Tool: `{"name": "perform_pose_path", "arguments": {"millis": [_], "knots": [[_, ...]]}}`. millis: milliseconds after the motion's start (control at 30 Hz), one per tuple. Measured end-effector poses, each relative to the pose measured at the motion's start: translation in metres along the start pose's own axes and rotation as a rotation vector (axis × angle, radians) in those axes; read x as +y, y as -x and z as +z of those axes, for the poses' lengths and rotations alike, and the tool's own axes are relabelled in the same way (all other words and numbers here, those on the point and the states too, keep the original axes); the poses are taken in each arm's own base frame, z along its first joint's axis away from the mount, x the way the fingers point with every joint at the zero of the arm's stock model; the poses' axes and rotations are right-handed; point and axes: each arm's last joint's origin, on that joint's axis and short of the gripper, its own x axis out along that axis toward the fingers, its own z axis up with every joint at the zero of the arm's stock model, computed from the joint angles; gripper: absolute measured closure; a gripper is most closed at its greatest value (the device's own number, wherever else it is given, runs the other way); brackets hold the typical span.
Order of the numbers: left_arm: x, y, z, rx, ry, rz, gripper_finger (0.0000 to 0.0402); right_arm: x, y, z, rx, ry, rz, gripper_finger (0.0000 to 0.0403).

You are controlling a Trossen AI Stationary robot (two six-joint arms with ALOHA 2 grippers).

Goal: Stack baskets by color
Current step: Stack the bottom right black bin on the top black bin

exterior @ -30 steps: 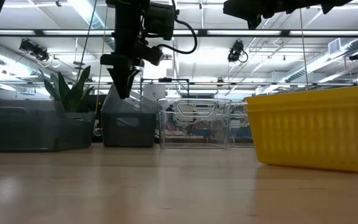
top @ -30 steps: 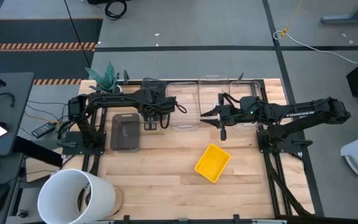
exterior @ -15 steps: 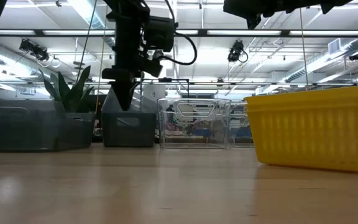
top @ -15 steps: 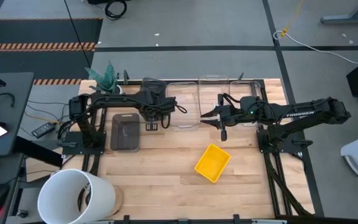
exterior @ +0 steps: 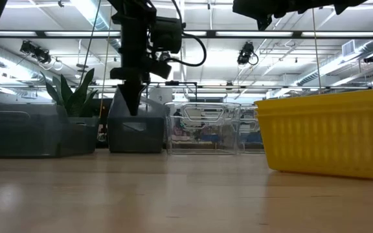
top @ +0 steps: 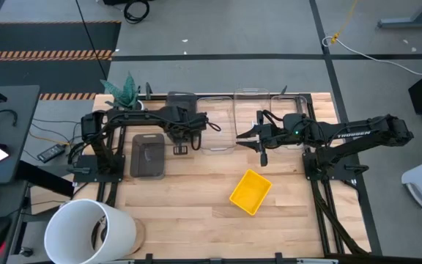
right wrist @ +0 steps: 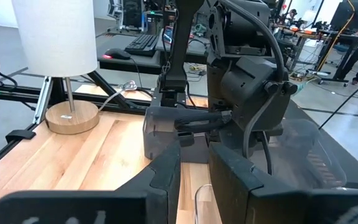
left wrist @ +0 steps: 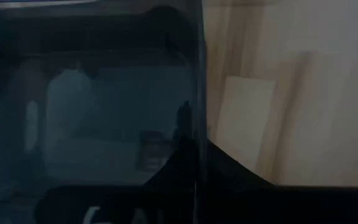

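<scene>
Left end effector [exterior: 132,103] clamped on wall of dark grey basket [top: 181,108] at desk [top: 196,202] rear, pick step w/ lift & carry to grey basket [top: 147,155] likely next; right end effector [top: 261,155] part-open, empty, near clear baskets [top: 251,110]; yellow basket [top: 250,191] fwd.

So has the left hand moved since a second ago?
Yes. In the low view the left hand has dropped toward the dark grey basket behind it and closed; its tip now overlaps the basket's rim.
</scene>
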Motion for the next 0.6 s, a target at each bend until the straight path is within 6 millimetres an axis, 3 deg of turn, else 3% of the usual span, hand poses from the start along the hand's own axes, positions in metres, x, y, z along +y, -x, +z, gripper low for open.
{"name": "perform_pose_path", "arguments": {"millis": [467,600], "knots": [[-0.0037,0.0009,0.0013,-0.033,0.030,-0.133,0.0393,0.0001,0.0000,0.0000,0.000,-0.002,0.002,0.0314],[-0.0041,0.0009,0.0015,-0.034,0.045,-0.137,0.0371,0.0001,0.0000,0.0000,0.000,-0.001,0.002,0.0314]]}}
